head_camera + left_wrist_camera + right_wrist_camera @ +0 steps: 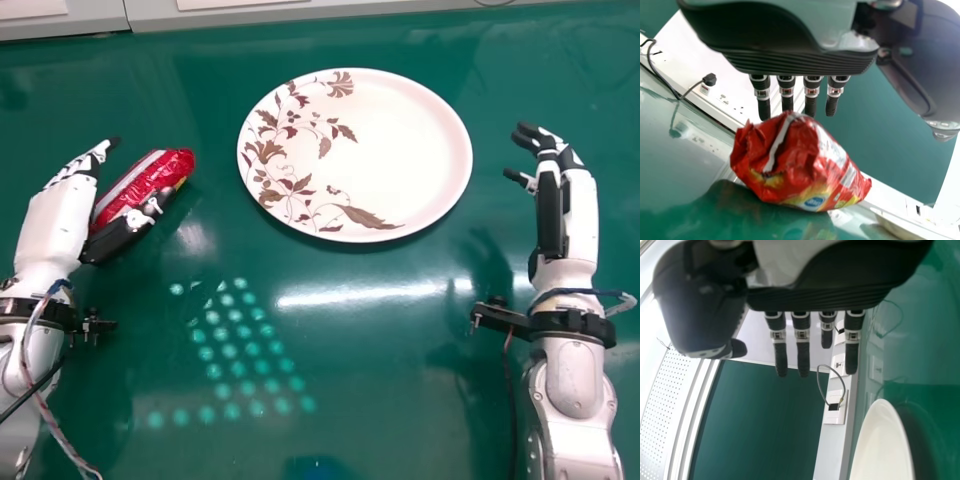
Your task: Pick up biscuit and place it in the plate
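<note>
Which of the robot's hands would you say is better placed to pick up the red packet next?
Probably the left hand: the red packet lies right by its fingers, while the right hand is across, beyond the plate.

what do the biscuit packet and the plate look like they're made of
The biscuit packet: thin, shiny plastic or foil film, judging by its crinkles and bright glints. The plate: probably glazed ceramic, though melamine is possible; its white surface looks smooth, with a printed leaf pattern.
</note>
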You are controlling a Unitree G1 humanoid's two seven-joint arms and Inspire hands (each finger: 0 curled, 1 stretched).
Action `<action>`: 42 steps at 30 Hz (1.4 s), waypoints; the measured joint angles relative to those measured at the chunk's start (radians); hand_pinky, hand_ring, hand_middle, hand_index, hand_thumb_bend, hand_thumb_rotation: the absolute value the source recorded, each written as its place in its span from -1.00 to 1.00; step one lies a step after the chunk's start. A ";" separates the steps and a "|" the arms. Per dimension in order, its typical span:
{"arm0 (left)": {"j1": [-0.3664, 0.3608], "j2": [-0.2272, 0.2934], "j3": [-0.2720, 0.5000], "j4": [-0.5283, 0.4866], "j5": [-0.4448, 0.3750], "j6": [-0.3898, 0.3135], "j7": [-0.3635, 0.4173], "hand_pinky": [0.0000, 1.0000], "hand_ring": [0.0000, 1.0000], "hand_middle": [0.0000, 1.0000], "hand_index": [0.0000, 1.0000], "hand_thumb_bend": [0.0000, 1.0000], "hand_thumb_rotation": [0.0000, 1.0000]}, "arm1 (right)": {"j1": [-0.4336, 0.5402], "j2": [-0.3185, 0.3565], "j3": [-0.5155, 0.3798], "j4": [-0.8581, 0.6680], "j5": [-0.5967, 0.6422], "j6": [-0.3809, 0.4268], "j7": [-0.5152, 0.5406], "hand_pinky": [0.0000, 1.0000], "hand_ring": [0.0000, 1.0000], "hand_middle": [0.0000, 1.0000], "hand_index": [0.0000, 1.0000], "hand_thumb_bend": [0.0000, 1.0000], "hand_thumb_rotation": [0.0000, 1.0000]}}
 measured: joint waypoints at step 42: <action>-0.151 0.220 -0.111 0.039 0.145 0.283 -0.311 0.69 0.73 0.71 0.61 1.00 0.15 | 0.026 -0.020 -0.009 -0.029 -0.014 0.001 0.007 0.39 0.55 0.58 0.56 0.02 -0.19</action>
